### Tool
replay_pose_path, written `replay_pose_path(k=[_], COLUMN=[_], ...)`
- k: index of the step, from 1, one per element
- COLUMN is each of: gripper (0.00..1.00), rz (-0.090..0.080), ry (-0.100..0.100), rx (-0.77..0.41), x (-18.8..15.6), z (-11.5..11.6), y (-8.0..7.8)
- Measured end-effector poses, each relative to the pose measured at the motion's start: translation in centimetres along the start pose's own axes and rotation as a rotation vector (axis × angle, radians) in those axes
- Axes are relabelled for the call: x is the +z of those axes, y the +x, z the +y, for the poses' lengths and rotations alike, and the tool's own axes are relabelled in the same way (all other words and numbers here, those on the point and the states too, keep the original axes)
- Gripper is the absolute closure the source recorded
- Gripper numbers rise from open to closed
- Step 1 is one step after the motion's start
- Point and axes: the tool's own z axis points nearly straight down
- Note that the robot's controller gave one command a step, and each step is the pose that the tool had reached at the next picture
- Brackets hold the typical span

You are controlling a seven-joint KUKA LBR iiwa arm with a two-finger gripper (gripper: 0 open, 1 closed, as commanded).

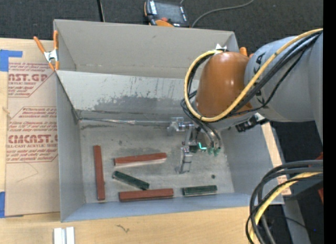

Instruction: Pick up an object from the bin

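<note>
My gripper (184, 165) hangs below the orange wrist cover, over the bin floor right of centre, its fingertips close together near the floor with nothing seen between them. A reddish-brown stick (140, 159) lies flat just left of the fingertips. A dark green stick (199, 190) rests near the front wall, below and slightly right of the gripper. Another reddish-brown stick (146, 195) lies along the front, and a dark green stick (130, 180) sits tilted between the two brown ones.
A third reddish-brown stick (98, 172) lies lengthwise by the bin's left wall. The arm and its cables cover the bin's right rear part. The sloping back wall rises behind the gripper.
</note>
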Motion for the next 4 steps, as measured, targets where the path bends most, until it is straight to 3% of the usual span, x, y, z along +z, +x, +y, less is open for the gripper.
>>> replay_pose_path(k=[1, 2, 3, 4], gripper=[0.00, 0.00, 0.00, 0.00], rz=[-0.004, -0.010, -0.006, -0.006], ry=[-0.004, -0.002, -0.001, -0.002], rx=[0.059, 0.102, 0.192, 0.380], x=[8.2, 4.6, 4.8, 7.9], z=[8.4, 10.1, 8.7, 10.1], y=[-2.7, -2.3, -1.3, -2.5])
